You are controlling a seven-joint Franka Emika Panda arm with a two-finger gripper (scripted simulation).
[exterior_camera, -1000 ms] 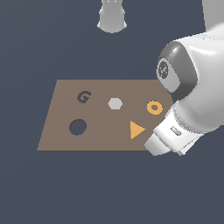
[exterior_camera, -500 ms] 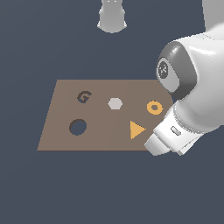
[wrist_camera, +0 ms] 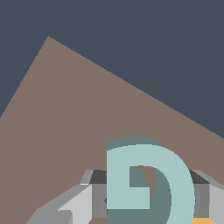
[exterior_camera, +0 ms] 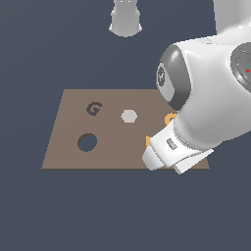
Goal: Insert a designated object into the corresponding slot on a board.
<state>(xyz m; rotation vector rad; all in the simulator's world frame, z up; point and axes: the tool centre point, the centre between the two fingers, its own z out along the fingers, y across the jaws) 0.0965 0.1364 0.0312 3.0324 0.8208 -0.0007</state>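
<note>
On the board's (exterior_camera: pixel 112 147) left half, as the exterior view shows it, sit 2 dark cutouts: the round hole (exterior_camera: pixel 87 142) near the front edge and, behind it, the small G slot (exterior_camera: pixel 94 108). That slot is the target, and it lies open. Just right of it rests a pale hexagon (exterior_camera: pixel 129 115). Further right, the arm's bulk covers most of the board's right end; only slivers of an orange ring (exterior_camera: pixel 169 118) and an orange triangle (exterior_camera: pixel 147 140) show at its edge.

The G block (wrist_camera: pixel 148 179) appears only in the wrist view, held between the gripper's (wrist_camera: pixel 146 197) grey fingers (wrist_camera: pixel 81 203), which look closed on it, close above the brown surface. So the block is in hand, over the right part of the board, well apart from its slot.

The step in hand, as I judge it, is the carry across to the slot. To do it well:
1. Lift enough to clear the hexagon, or route around it, before travelling left and back.
2. Stop with the block directly over the G cutout, not the round hole in front.
3. Turn the wrist until the block's opening matches the cutout's.
4. Lower straight and slowly; release only once it sits flush.

A tilted block would likely jam on the slot's rim.
</note>
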